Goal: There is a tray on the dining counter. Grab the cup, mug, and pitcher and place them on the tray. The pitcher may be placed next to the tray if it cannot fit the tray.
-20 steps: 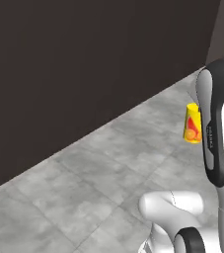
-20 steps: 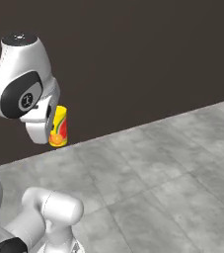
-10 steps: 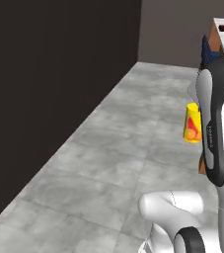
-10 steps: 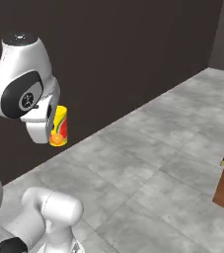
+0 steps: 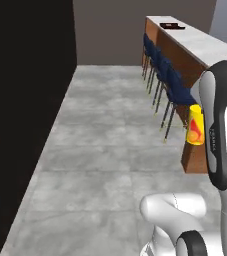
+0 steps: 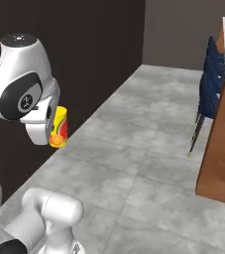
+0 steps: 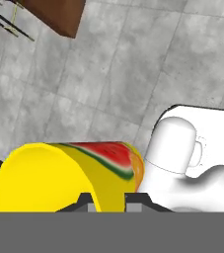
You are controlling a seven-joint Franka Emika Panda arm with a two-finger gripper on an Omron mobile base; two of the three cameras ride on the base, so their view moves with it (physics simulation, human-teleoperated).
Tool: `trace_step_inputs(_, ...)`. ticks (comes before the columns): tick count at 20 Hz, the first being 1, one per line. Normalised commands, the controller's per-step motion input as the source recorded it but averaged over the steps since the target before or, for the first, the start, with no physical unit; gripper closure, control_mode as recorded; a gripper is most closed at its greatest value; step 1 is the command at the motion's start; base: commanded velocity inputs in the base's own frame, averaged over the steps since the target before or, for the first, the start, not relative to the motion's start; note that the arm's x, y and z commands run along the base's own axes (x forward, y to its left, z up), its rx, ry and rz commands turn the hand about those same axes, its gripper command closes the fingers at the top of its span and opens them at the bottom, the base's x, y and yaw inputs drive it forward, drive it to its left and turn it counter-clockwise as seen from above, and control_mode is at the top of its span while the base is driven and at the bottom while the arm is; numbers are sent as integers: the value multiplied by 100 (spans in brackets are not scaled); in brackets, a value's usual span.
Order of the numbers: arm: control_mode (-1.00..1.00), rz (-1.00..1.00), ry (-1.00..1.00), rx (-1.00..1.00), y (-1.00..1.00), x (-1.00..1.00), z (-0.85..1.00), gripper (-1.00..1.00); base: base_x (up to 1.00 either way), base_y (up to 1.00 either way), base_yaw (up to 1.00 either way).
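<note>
The cup (image 5: 195,126), a yellow tumbler with a red-orange mark, hangs in the air beside my forearm. My gripper (image 7: 107,200) is shut on its rim, and the cup (image 7: 69,173) lies sideways across the hand view. From the right base view the cup (image 6: 59,128) shows just behind the white hand. The dining counter (image 5: 205,47), marble on top and brown in front, runs away on the right. At its far end lies a dark flat tray (image 5: 172,25). The mug and the pitcher are out of view.
Dark blue stools (image 5: 160,65) line the counter's front (image 6: 223,129); they also show in the right base view (image 6: 210,84). A black wall (image 5: 25,100) closes the left side. Grey tiled floor (image 5: 110,145) lies open between wall and stools.
Both base views have swung round with the base, so the counter, stools and tray have come into sight. The cup stays in the shut gripper, same place relative to the arm.
</note>
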Motion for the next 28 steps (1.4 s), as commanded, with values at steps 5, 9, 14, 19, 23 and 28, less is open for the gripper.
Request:
trace_step_inputs(5,100,0,0,0,0,0,0,100,100,94,-53)
trace_step_inputs(9,100,0,0,0,0,0,0,100,100,86,-33)
trace_step_inputs(14,100,0,0,0,0,0,0,100,100,72,-16)
trace_step_inputs(19,100,0,0,0,0,0,0,100,100,23,-5)
trace_step_inputs(23,100,0,0,0,0,0,0,100,100,37,-6)
trace_step_inputs(28,100,0,0,0,0,0,0,100,100,53,-7)
